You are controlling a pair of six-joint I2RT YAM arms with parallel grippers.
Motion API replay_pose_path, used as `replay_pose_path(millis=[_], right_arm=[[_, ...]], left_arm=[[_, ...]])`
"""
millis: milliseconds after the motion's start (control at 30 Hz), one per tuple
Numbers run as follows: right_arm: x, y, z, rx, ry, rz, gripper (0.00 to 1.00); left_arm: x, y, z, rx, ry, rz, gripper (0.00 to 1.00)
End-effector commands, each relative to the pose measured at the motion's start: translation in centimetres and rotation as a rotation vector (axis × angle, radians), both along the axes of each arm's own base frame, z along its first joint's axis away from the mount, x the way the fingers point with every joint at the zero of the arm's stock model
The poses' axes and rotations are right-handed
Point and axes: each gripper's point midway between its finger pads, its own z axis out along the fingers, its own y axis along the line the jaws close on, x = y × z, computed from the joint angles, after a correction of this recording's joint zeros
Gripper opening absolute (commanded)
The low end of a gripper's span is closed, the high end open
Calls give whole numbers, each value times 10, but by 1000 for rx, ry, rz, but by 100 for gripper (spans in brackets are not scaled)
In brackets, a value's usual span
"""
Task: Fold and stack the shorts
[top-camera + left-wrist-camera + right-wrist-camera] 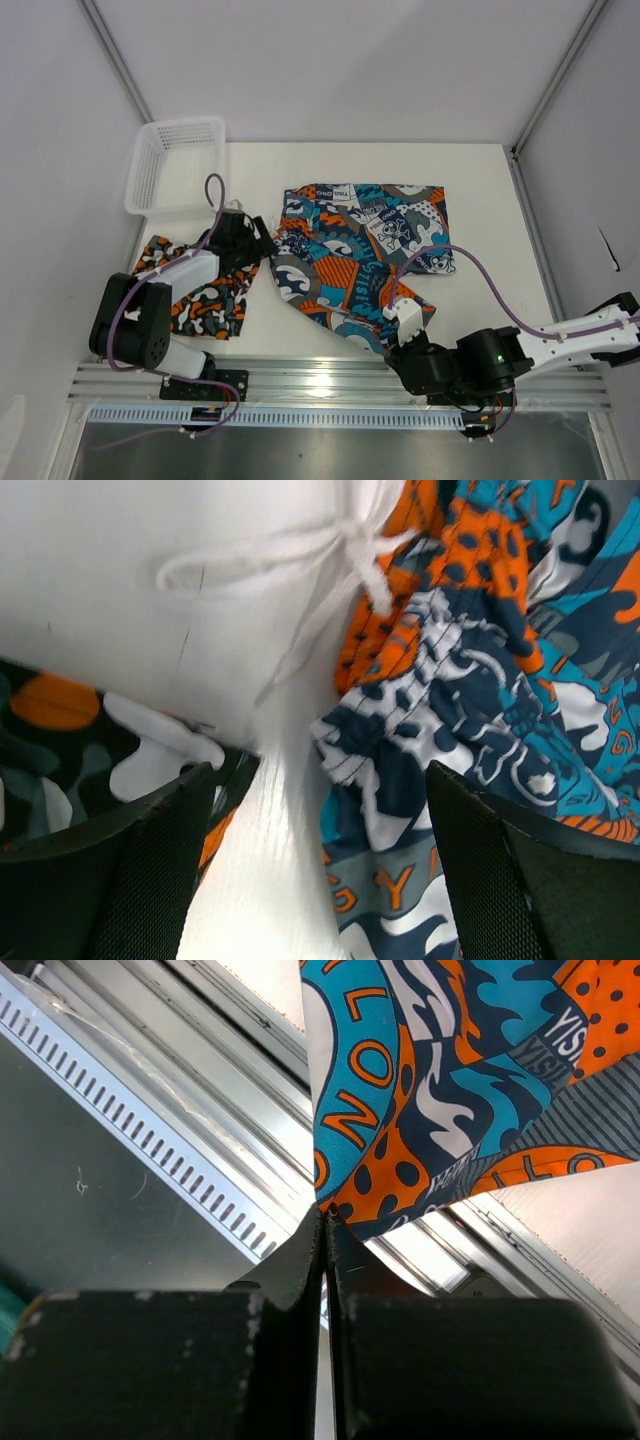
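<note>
Teal-printed shorts [360,250] lie rumpled right of the basket [150,170], camouflage shorts [205,300] folded flat on its near side. My left pincer [268,243] gapes wide, empty; my right pincer [325,1215] is clamped on the teal pair's corner. Nothing looks stacked yet.

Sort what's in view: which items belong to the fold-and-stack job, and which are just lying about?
Job:
- teal graphic shorts
- camouflage shorts

Lying about:
- white mesh basket
</note>
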Motion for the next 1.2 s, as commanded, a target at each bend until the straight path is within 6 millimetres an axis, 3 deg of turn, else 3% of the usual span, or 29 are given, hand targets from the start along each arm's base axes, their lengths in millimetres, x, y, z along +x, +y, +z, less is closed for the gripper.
replay_pose_path(millis=[0,33,67,300,533,633,767,867,1067,1100,1167], right_arm=[[5,-1,0,26,1,-43,0],[4,-2,-2,23,2,-40,0],[5,-2,-4,23,1,-44,0],[2,3,-4,46,15,-32,0],[0,7,-11,44,20,-27,0],[-1,7,-12,47,23,-23,0],[-1,5,-11,53,27,-26,0],[0,5,-9,73,30,-27,0],[0,5,-9,74,28,-24,0],[-1,5,-9,72,29,-23,0],[0,5,-10,71,28,-25,0]], left_arm=[[-7,-10,8,-149,-34,14,86],[-6,-16,12,-188,-52,8,86],[-13,-15,4,-196,-35,14,86],[1,-25,5,-345,-83,44,75],[10,-22,11,-353,-113,76,66],[16,-15,13,-303,-121,88,65],[12,5,-6,-183,-58,134,64],[1,14,-20,-192,-51,151,63],[-7,33,-15,-159,-74,185,62],[-3,37,-2,-148,-112,191,62],[-5,52,2,-79,-110,230,63]])
